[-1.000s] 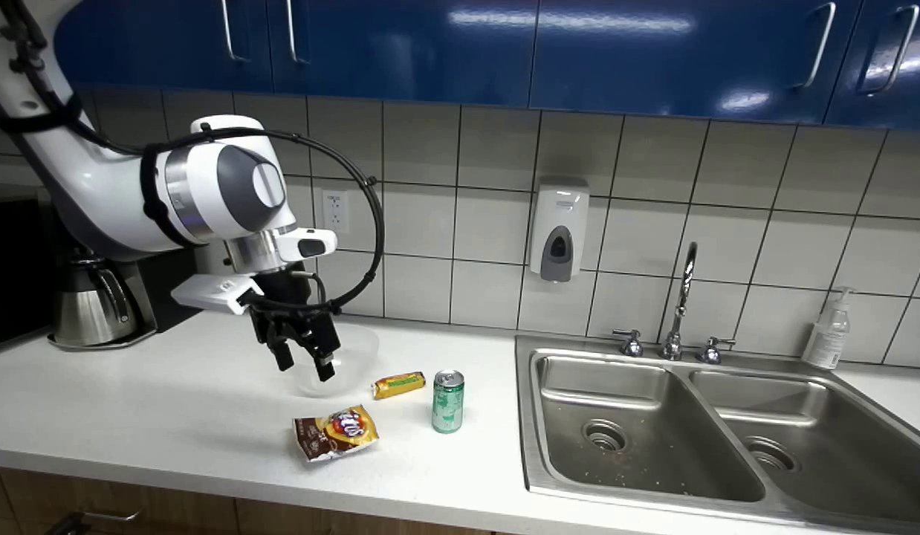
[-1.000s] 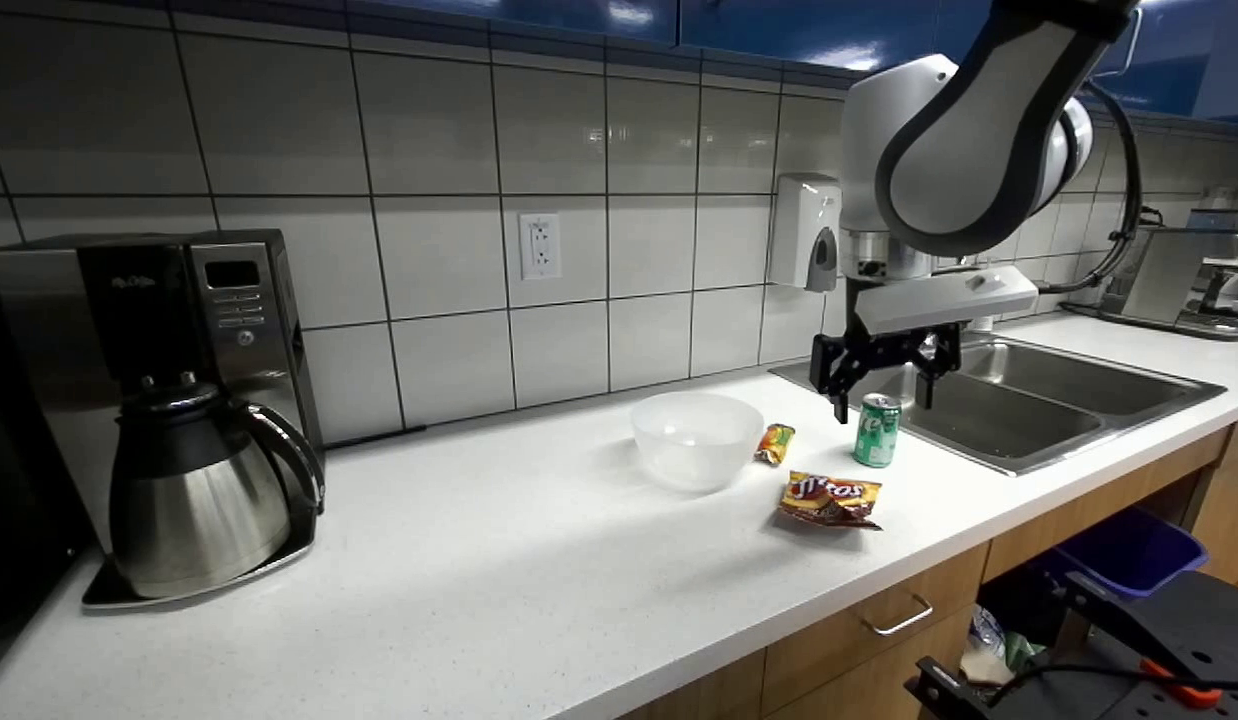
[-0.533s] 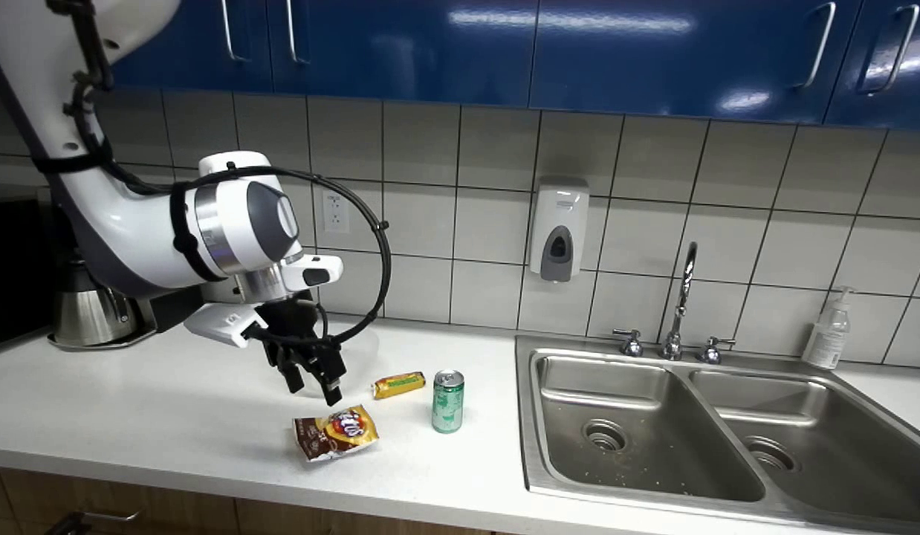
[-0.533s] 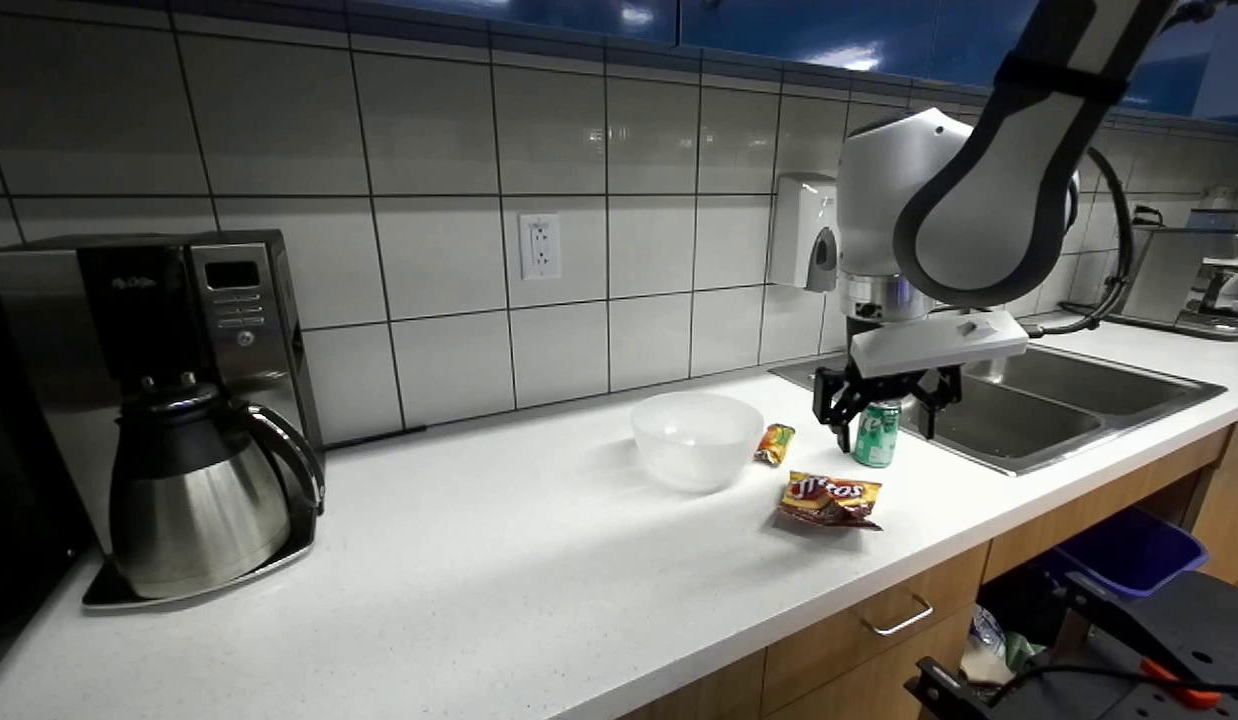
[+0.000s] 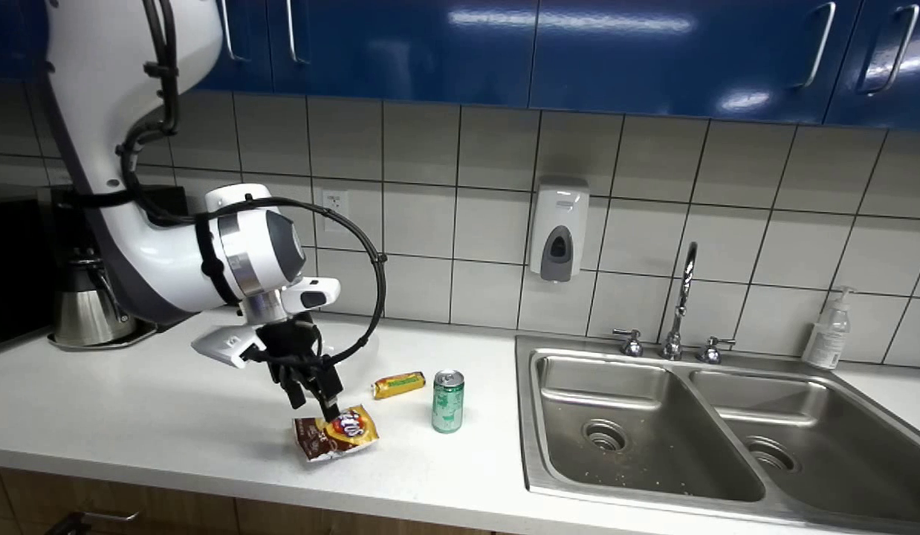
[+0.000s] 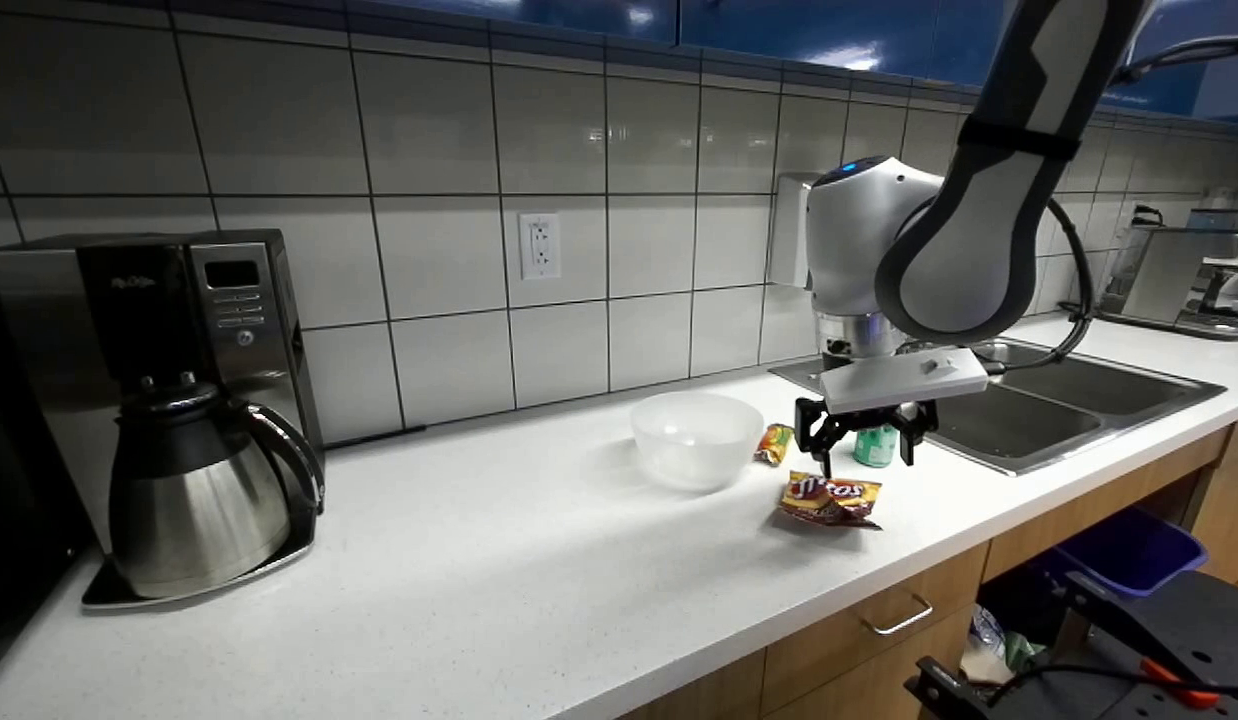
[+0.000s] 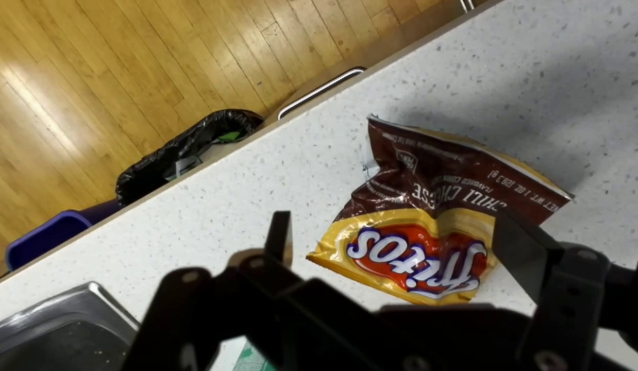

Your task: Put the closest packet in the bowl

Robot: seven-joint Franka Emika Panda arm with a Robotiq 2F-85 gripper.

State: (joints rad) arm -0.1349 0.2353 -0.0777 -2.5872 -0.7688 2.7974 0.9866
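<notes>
My white arm [image 5: 166, 256] has dark grey edging [image 5: 133, 288] and black straps [image 6: 1019, 140]. Above my silver wrist collar [image 6: 859, 335] shows a blue light [image 6: 849, 167]; below the collar come a white wedge-shaped housing [image 6: 904, 380] and black, angular fingers [image 7: 525, 252] with round screw heads [image 7: 587, 255]. A black cable [image 5: 378, 258] loops beside the collar.

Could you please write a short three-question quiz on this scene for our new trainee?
1. True or false: the gripper is open and the chip bag lies outside the bowl.
2. Which lies nearest the bowl: A, the coffee pot; B, the yellow packet; C, the sink?
3. What is the main colour of the upright soda can?

Key: 1, true; 2, B; 3, green.
</notes>
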